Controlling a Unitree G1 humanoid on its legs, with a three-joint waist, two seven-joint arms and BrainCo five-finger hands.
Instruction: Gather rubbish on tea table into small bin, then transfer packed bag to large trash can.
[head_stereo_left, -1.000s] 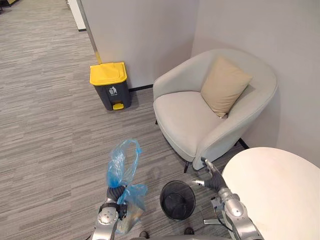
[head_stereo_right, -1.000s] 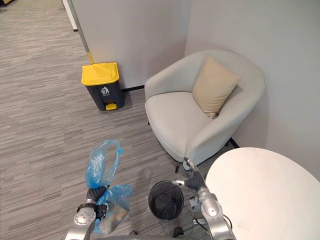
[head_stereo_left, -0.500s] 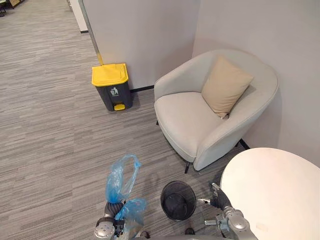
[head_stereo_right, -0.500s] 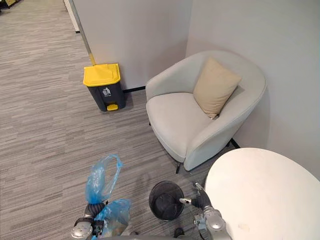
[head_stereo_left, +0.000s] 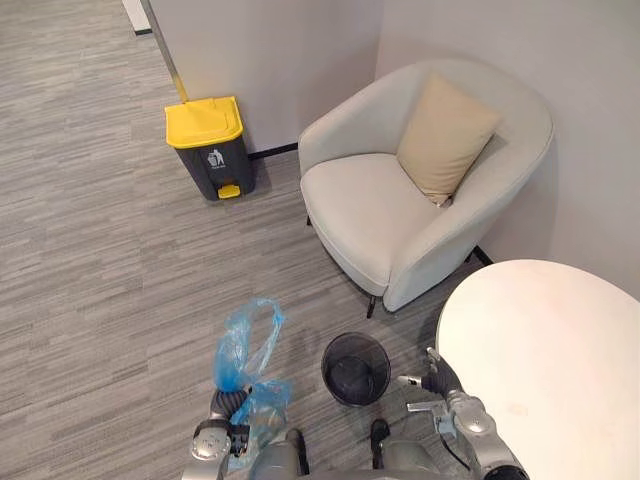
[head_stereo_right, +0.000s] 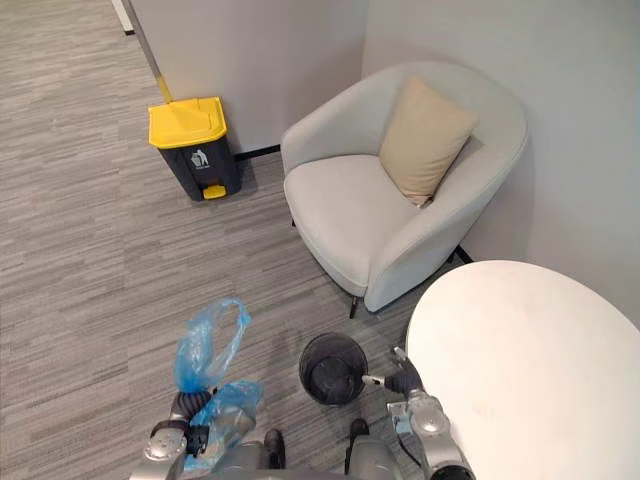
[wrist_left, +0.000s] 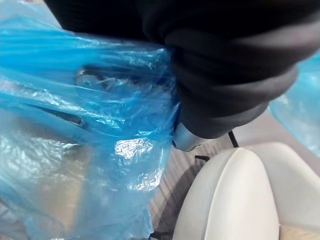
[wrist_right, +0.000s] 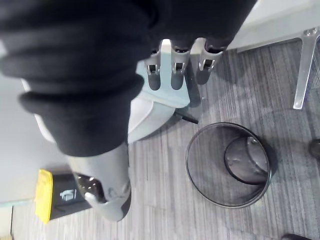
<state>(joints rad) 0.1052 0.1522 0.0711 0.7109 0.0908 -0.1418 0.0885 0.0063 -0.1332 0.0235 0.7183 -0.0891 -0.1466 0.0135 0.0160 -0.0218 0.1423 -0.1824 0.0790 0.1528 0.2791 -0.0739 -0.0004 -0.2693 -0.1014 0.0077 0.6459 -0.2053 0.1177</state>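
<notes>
A blue plastic bag (head_stereo_left: 246, 344) hangs from my left hand (head_stereo_left: 228, 403) at the lower left, its loose top standing up and its filled part (head_stereo_left: 266, 400) sagging beside the wrist. In the left wrist view the blue bag (wrist_left: 75, 150) wraps round my curled fingers (wrist_left: 91, 78). My right hand (head_stereo_left: 435, 379) is open and holds nothing, just right of the small black mesh bin (head_stereo_left: 355, 367) on the floor. Its fingers (wrist_right: 174, 67) are spread beside the bin (wrist_right: 227, 165). The large trash can (head_stereo_left: 207, 146), dark with a shut yellow lid, stands by the far wall.
The round white tea table (head_stereo_left: 545, 360) fills the lower right, its top bare. A light armchair (head_stereo_left: 360, 215) with a tan cushion (head_stereo_left: 445, 135) stands in the corner, right of the trash can. Grey carpet stretches between me and the can.
The camera has shifted. My right hand has dropped and is still beside the small bin. The left hand still holds the bag.
</notes>
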